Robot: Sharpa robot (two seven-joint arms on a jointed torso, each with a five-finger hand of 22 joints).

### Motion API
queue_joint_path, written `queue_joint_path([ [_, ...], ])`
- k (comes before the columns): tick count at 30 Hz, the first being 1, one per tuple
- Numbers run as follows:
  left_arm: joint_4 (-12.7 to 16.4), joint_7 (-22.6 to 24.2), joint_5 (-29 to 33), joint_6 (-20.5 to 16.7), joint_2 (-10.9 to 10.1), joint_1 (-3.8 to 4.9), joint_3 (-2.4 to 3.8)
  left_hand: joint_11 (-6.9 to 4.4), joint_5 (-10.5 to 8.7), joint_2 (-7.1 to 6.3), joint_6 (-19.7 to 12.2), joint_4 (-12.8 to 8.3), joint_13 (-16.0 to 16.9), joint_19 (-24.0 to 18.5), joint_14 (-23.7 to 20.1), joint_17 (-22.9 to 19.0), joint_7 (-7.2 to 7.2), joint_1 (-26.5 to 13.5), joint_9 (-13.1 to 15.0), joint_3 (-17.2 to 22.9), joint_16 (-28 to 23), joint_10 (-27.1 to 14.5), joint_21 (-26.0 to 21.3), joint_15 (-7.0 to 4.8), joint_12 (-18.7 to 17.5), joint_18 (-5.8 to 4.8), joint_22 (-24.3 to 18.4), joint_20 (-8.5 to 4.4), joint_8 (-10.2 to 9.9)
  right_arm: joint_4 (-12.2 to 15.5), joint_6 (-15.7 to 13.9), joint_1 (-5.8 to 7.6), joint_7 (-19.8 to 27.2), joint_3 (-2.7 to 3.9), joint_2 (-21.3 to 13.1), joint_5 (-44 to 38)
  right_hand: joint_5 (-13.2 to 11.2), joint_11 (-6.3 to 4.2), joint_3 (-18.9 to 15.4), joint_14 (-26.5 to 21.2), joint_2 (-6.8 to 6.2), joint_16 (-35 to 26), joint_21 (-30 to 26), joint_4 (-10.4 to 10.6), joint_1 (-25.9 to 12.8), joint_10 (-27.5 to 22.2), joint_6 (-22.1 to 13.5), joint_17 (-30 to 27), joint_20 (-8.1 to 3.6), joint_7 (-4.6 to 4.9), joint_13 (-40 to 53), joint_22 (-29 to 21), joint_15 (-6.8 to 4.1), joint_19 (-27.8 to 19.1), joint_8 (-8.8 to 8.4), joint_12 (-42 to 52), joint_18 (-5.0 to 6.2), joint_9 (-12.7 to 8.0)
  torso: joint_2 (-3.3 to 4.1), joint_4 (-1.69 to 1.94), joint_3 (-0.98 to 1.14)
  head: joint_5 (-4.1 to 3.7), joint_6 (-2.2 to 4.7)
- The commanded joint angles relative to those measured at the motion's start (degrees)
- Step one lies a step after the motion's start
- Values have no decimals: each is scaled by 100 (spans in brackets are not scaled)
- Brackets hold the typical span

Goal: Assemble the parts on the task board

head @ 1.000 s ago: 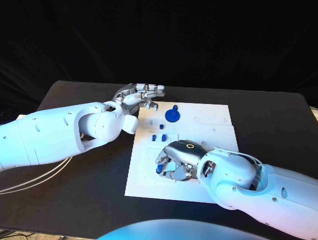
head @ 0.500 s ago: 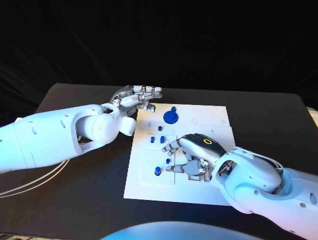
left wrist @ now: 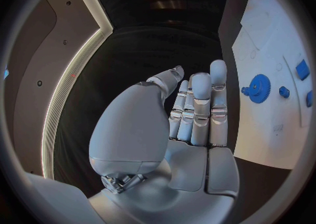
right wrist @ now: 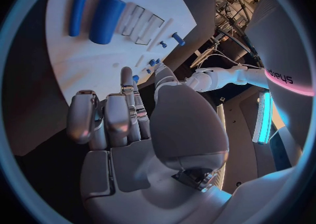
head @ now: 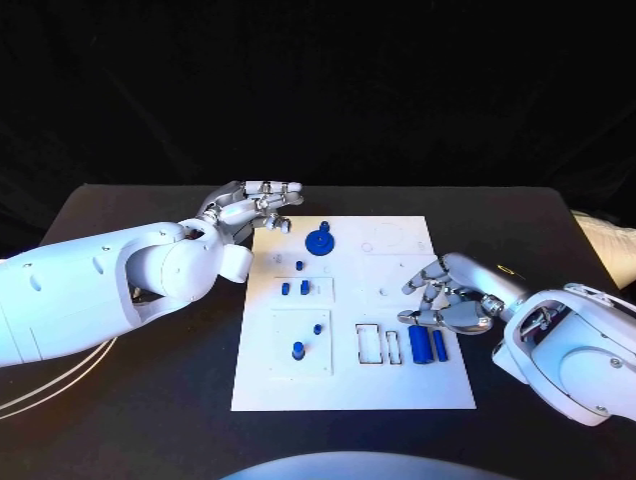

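parts on the task board (head: 405, 385) looked like small rigid plastic pieces, probably light and smooth enough to slip from metal fingertips, so each likely wanted a firm pinch across its width rather than a loose cradle. 2 blue cylinders (head: 428, 344) lay side by side on the board's right half, just beside the right robot hand (head: 448, 296), which hovered over the board's right edge with its fingers apart and nothing in them; the fatter cylinder would probably roll if nudged, and its round flanks at mid-length seemed the best place to take it. the blue gear (head: 318, 241) sat near the board's far edge, thin and toothed, best taken by its rim or its raised hub. several small blue pegs (head: 295, 288) stood on the board's left half, fiddly and easy to knock over. the left robot hand (head: 253, 203) hung over the black surface (head: 116, 230) just off the board's far left corner, fingers loosely extended and holding nothing.
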Motion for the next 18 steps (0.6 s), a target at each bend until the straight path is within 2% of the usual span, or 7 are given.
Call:
queue_joint_path([
  [1,24,6,-21,110,0,1,0,-17,4,60,-35,-27,-5,3,-11,-5,-3,-11,-4,7,36,-42,-28,38,15,108,-8,40,24,163,-42,-15,-769,-39,-237,123,153,-60,-27,106,130,107,118,-1,153,101,181,135,-52,-70,143,123,-84,79,92,161,-27,31,-35,-80,-8,-97,15],
  [5,25,-1,-21,118,10,-2,-5,-17,4,60,-35,-27,-5,3,-11,-5,-3,-11,-4,7,36,-42,-28,38,15,108,-8,40,24,275,26,-34,-1183,-84,-466,38,282,-192,-196,232,125,512,494,45,249,423,304,746,-171,-185,796,589,-204,392,133,886,-144,68,-48,-113,-9,-146,12],
  [7,29,-5,-21,124,16,-5,-7,-13,3,59,-42,-28,-6,2,-18,-17,-1,-19,-4,1,32,-52,-30,41,21,107,-9,42,28,300,140,-47,-1383,-104,-533,-1,271,-211,-343,274,179,765,656,74,237,385,283,1144,-201,-199,2013,794,-198,512,126,1969,-191,86,-50,-118,-10,-164,13],
  [9,34,-8,-21,127,20,-8,-9,-13,3,59,-42,-28,-6,2,-18,-17,-1,-19,-4,1,32,-52,-30,41,21,107,-9,42,28,302,222,-67,-1508,-118,-555,-43,243,-212,-466,298,257,934,750,37,219,364,254,1410,-181,-210,3160,914,-204,575,147,2971,-223,115,-51,-120,-13,-177,13],
  [10,36,-8,-21,128,21,-10,-9,-13,3,59,-42,-28,-6,2,-18,-17,-1,-19,-4,1,32,-52,-30,41,21,107,-9,42,28,299,264,-84,-1571,-125,-555,-68,225,-172,-613,290,254,1012,795,38,252,213,216,1533,-187,-205,3857,973,-186,595,176,3518,-223,152,-53,-125,-14,-187,12],
  [12,40,-9,-21,130,25,-15,-10,-13,3,59,-42,-28,-6,2,-18,-17,-1,-19,-4,1,32,-52,-30,41,21,107,-9,42,28,281,336,-129,-1681,-137,-522,-123,206,-182,-679,308,335,1080,833,97,101,327,212,1661,-163,-180,4290,1024,-184,626,194,3885,-244,170,-51,-118,-11,-192,15],
  [18,48,-11,-21,132,26,-21,-11,-13,3,59,-42,-28,-6,2,-18,-17,-1,-19,-4,1,32,-52,-30,41,21,107,-9,42,28,194,388,-229,-1815,-151,-317,-238,196,-176,-792,328,390,1170,893,110,-15,414,184,1823,-150,-177,4855,1105,-175,673,237,4327,-263,215,-41,-103,-11,-188,26],
])
